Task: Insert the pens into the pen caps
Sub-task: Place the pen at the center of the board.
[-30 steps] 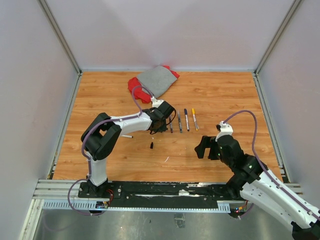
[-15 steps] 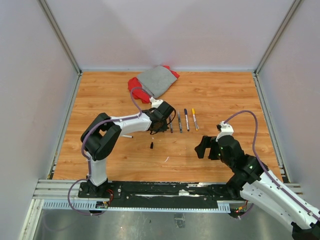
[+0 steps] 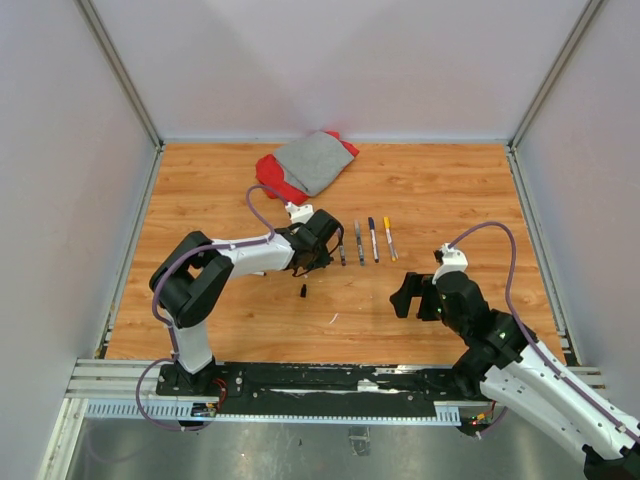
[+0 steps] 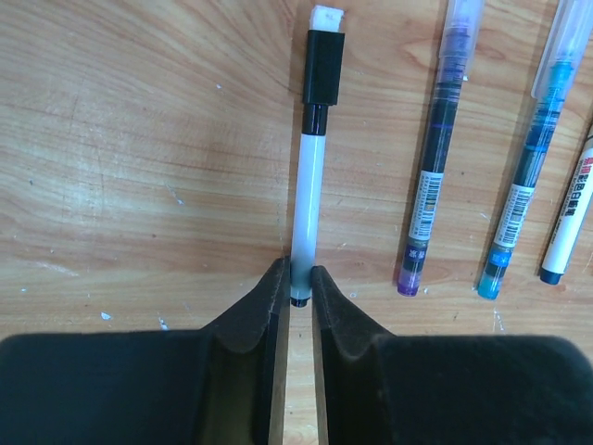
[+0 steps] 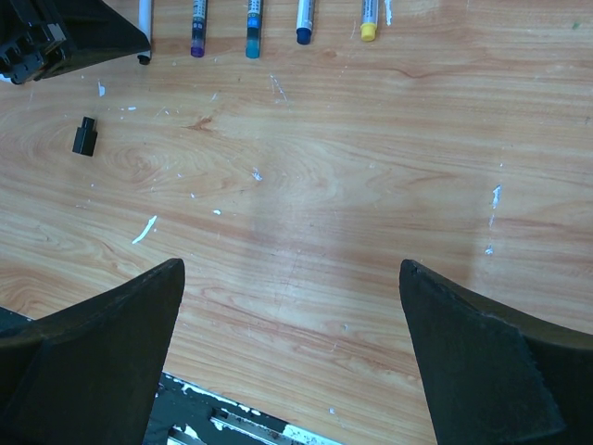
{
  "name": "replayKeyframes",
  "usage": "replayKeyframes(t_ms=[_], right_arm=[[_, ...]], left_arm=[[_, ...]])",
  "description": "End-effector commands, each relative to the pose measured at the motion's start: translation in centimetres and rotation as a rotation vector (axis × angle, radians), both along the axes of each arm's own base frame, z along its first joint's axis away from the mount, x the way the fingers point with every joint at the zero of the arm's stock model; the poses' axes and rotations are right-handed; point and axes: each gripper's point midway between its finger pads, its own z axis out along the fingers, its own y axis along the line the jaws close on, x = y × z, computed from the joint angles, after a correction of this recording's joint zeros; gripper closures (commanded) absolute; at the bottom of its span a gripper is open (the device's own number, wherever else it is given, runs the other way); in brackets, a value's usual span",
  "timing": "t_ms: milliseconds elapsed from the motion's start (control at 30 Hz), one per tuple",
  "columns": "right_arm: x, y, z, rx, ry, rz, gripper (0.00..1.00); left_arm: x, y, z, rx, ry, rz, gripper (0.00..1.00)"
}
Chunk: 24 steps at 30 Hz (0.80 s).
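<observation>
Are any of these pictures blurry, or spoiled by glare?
Top view: even light, no glare. Left wrist view: white pen sharp, left gripper a dark, featureless mass. Right wrist view: table sharp with a faint pale sheen; right gripper equally dark.

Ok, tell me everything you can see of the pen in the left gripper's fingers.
The white pen is thin and plastic-looking, with a pale barrel, a black sleeve near its far end with a small white stub beyond it, and a dark tip at its near end. It appears to lie flat on the wooden table, pointing straight away from the left gripper, which pinches its near end. The purple pen lies alongside, apart.
</observation>
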Motion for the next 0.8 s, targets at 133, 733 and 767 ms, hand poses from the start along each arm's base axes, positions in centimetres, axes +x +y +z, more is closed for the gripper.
replayKeyframes(t_ms=[133, 733, 767], right_arm=[[-0.4, -0.3, -0.7, -0.004, 0.026, -0.004, 0.02], [-0.6, -0.6, -0.5, -0.019, 0.021, 0.001, 0.02], [-0.6, -0.6, -0.6, -0.019, 0.023, 0.001, 0.01]], left_arm=[[0.8, 0.3, 0.2, 0.001, -0.014, 0.024, 0.72], [-0.6, 5.1, 8.0, 0.138, -0.186, -0.08, 0.57], [-0.9, 5.7, 8.3, 0.142, -0.196, -0.076, 0.56]])
